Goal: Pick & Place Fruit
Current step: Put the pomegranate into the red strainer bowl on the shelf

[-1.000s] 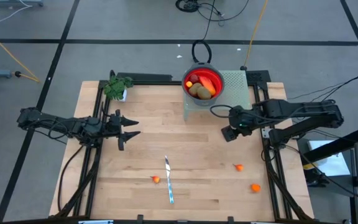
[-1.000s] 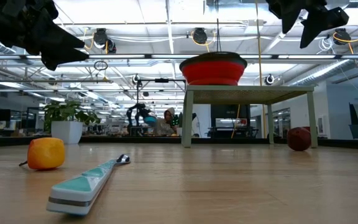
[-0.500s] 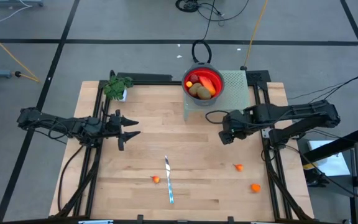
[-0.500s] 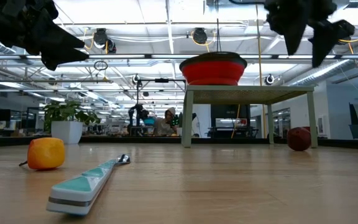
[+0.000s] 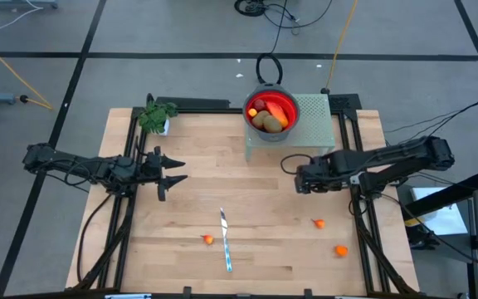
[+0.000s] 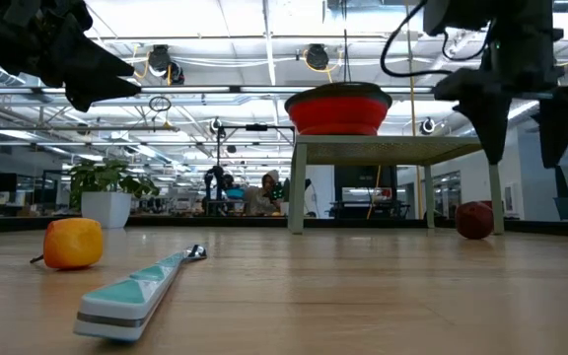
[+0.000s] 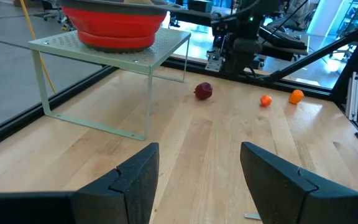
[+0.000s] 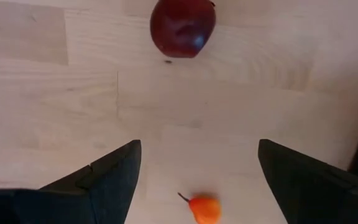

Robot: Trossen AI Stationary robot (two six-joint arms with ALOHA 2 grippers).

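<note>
Right claw (image 6: 524, 123) hangs over the bench (image 5: 264, 241), fingers apart and empty — a dark red fruit (image 8: 183, 27) lies just beneath; left claw (image 5: 175, 173) waits, spread, holding nothing

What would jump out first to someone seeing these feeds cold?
Probably the red bowl, already holding several fruit pieces, raised on a pale green mesh stand at the table's far edge. Next, the right gripper, open and pointing down over a dark red ball on the wood. Small orange pieces lie scattered near the front.
</note>
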